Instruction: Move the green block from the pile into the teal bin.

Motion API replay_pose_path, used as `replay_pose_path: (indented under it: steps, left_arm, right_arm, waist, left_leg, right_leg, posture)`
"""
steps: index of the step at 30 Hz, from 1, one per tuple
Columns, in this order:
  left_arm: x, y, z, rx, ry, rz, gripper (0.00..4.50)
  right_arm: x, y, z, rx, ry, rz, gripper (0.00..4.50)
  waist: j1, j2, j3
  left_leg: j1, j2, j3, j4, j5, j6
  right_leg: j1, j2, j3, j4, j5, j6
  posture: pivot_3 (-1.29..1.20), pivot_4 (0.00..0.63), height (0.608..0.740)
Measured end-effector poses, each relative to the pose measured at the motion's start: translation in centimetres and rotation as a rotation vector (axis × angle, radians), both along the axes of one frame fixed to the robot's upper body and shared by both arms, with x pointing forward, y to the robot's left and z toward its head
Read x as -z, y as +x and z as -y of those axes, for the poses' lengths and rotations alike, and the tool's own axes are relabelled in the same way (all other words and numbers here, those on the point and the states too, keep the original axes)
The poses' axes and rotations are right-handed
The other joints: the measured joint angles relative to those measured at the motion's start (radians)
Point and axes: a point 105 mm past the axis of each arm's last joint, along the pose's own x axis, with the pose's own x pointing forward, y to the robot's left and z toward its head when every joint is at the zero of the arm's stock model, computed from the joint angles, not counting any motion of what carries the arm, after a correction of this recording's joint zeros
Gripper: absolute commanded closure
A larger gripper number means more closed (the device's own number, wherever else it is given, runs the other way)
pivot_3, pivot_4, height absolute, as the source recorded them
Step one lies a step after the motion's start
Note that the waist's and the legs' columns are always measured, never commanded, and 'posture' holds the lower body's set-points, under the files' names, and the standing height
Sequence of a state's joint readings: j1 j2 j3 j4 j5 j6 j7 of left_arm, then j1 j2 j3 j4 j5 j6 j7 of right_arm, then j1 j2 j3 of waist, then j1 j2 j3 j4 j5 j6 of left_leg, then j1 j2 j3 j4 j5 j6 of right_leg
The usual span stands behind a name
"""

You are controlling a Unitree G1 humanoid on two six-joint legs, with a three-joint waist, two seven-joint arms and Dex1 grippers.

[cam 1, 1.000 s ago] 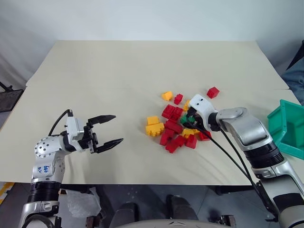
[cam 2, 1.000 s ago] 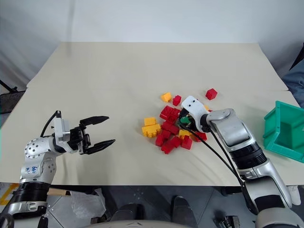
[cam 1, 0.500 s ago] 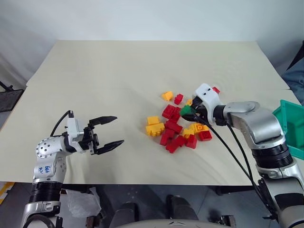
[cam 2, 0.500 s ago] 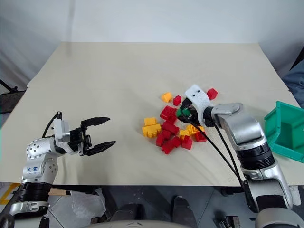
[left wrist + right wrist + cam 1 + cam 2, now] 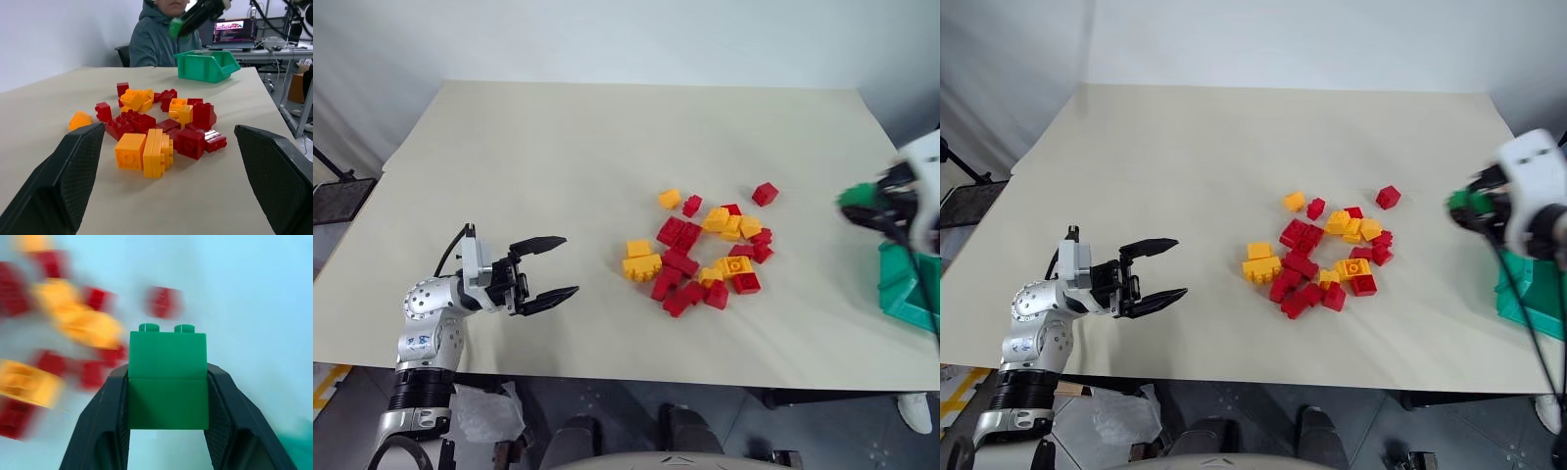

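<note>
Carry step in hand: the right pincer (image 5: 1459,206) is clamped on the green block (image 5: 167,380), one black finger on each side, studs pointing away from the wrist. The block is off the desk (image 5: 558,166), held in the air between the pile (image 5: 705,250) and the teal bin (image 5: 904,289); the bin sits just below and beyond the pincer at the desk's right edge, the pile well behind it toward the middle. Judgement: pick is done, drop is not. Next move calls for bringing the pincer over the bin's open top, inside the rim line, then parting the fingers; releasing short of the rim would put the block on the desk or over the edge. The left pincer (image 5: 543,274) hangs spread wide and empty, low over the near left of the desk, pointing toward the pile, well apart from it. Desk: pale beige sheet, flat, bare apart from the red and yellow bricks and the teal bin. Room: plain white wall behind; from the left wrist view, a seated person (image 5: 161,41) in a grey hooded top beyond the bin, and a laptop (image 5: 234,34) on another table.
</note>
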State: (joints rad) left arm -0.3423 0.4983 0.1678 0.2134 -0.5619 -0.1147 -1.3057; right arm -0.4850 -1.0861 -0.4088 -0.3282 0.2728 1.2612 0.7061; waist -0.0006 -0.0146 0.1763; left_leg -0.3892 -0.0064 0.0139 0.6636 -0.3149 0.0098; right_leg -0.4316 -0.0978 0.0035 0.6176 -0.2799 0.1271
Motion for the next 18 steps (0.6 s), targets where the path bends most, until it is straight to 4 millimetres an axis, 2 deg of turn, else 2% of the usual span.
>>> replay_pose_path:
  steps: [3,7,9,11,14,18]
  left_arm:
    - [-0.2,0.1,0.6,0.024,-0.007,0.007,0.0]
    - [-0.2,0.5,0.7,0.029,-0.014,-0.001,0.0]
    - [-0.4,0.5,0.9,0.043,-0.012,0.002,0.0]
    - [-0.5,0.6,1.0,0.046,-0.012,0.003,0.0]
    - [-0.7,0.7,1.3,0.058,-0.012,0.005,0.0]
    - [-1.9,0.9,2.7,0.11,-0.001,0.014,0.0]
  right_arm:
    - [-0.1,-1.1,3.4,0.132,-0.012,-0.003,2.99]
    - [2.5,-2.2,7.1,0.275,-0.015,-0.089,2.99]
    - [3.0,-2.3,8.6,0.33,-0.01,-0.092,2.99]
    - [3.4,-2.3,9.7,0.366,-0.005,-0.092,2.99]
    - [4.4,-1.2,10.5,0.388,0.014,-0.081,2.99]
    - [7.7,-0.1,11.1,0.406,0.02,-0.15,2.99]
  waist:
    - [-0.002,0.0,0.0]
    - [-0.003,0.001,-0.001]
    - [-0.003,0.002,-0.001]
    - [-0.004,0.003,-0.002]
    - [-0.005,0.003,-0.001]
    - [-0.003,0.004,-0.002]
  left_leg:
    - [0.003,0.001,0.001,0.0,-0.001,0.001]
    - [0.003,0.001,0.004,0.001,-0.001,0.001]
    - [0.004,0.0,0.006,0.001,0.0,0.001]
    - [0.004,0.001,0.007,0.001,-0.001,0.001]
    - [0.005,0.001,0.008,0.003,0.0,0.001]
    - [0.004,0.0,0.009,0.003,0.0,0.002]
  right_leg:
    - [0.004,0.0,0.0,-0.006,0.0,0.0]
    - [0.003,0.0,0.001,-0.005,0.001,0.001]
    - [0.003,0.0,0.002,-0.005,0.001,0.002]
    - [0.003,0.001,0.002,-0.005,0.001,0.002]
    - [0.003,0.001,0.002,-0.005,0.002,0.002]
    - [0.003,0.001,0.003,-0.005,0.003,0.003]
  posture:
    - [0.0,0.15,0.74]
    - [0.0,0.15,0.74]
    - [0.0,0.15,0.74]
    - [0.0,0.15,0.74]
    - [0.0,0.15,0.74]
    - [0.0,0.15,0.74]
